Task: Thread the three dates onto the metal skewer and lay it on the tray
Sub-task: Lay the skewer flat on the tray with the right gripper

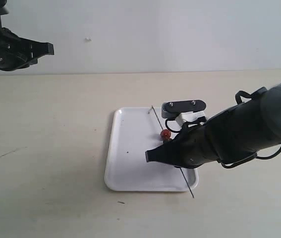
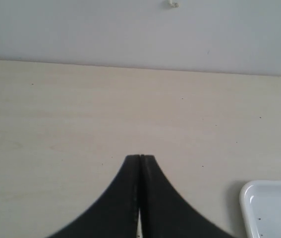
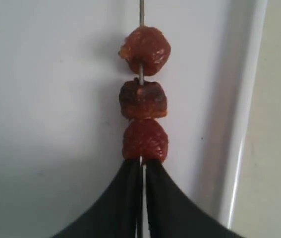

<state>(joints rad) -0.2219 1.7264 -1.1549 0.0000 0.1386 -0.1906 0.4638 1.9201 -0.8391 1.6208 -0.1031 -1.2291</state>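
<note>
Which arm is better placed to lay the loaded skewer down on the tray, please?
Right: the right end effector is opening around the metal skewer, three dates threaded, over the tray. The left end effector is shut, empty and away from the tray.

A pale beige surface [image 1: 46, 148] runs back to a plain white wall [image 1: 155, 34].

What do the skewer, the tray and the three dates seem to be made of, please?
Skewer: thin grey metal, by its dull sheen. Tray: glossy white, likely plastic or enamel; its rim reflects light. Dates: wrinkled, sticky-looking red-brown dried fruit.
</note>
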